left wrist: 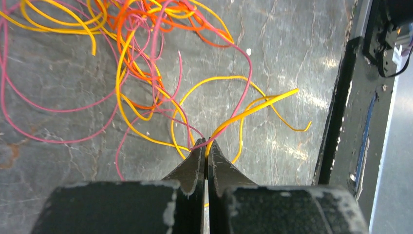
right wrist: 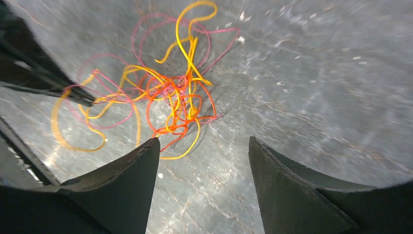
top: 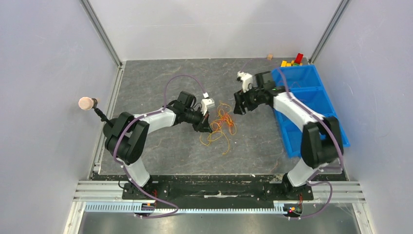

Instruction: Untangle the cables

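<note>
grey mottled tabletop (top: 160, 146) between pale walls (top: 44, 58), aluminium corner posts (top: 102, 31), blue bin (top: 303, 79) at right

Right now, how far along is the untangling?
Done: little; the cables lie in one knotted heap, no strand laid apart. In hand: the left tool is shut on a yellow strand and a pink strand at the heap's edge; the right tool hangs open above, empty. Left: nearly all the separating.

I count two arms, the left arm (top: 146, 124) and the right arm (top: 297, 109); one tangle of cables (top: 220, 126) in three colours, single strands not countable; one blue bin (top: 304, 80); one pale block (top: 269, 57).
</note>
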Tool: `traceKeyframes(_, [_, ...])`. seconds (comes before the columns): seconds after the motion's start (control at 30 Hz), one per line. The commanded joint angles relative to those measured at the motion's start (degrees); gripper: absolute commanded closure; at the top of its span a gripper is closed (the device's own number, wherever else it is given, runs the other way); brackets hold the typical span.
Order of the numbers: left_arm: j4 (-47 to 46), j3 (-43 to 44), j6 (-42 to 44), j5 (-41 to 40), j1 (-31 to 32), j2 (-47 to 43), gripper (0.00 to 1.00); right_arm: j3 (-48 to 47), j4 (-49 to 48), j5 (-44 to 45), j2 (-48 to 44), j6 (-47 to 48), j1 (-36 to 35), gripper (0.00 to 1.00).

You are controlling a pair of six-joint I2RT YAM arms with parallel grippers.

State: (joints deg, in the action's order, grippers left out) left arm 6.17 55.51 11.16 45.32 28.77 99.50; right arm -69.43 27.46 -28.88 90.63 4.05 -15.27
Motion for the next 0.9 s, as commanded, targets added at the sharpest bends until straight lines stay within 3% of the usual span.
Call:
traceKeyframes(0.0, [6.3,1.5,6.4,-0.1,0.2,-0.3,0.98,0.8,-3.7,6.2,7.0,4.9,-5.8,0.32])
traceKeyframes(0.13, [7.6,2.2,6.3,-1.3,0.2,-1.3,0.98,2.1,-11.4,11.5,10.5,4.6,-7.8,0.38])
traceKeyframes(0.4, [9.9,4.2,6.6,-3.3,0.2,-0.9,0.98,2.7,-19.3,9.7,15.8,0.4,-10.7,0.4])
traceKeyframes(0.57, [12.1,4.7,7.9,-3.5,0.1,-1.9,0.98,5.9,-23.8,20.7,18.4,2.8,-13.8,0.43])
traceKeyframes(0.73, [13.3,2.4,7.9,-5.6,0.1,-6.5,0.97,9.8,-28.4,25.6,19.3,6.6,-17.5,0.44])
traceKeyframes(0.8, [15.4,1.0,9.2,-5.9,-0.3,-9.4,0.9,9.7,-29.0,28.5,19.8,6.1,-18.4,0.55])
traceKeyframes(0.83, [17.2,0.1,10.4,-5.3,-0.9,-11.6,0.8,9.1,-28.9,30.7,20.3,5.6,-18.5,0.66])
traceKeyframes(0.87, [18.6,-1.4,12.2,-4.1,-2.4,-14.8,0.76,7.9,-28.0,32.4,20.8,4.9,-18.4,0.85])
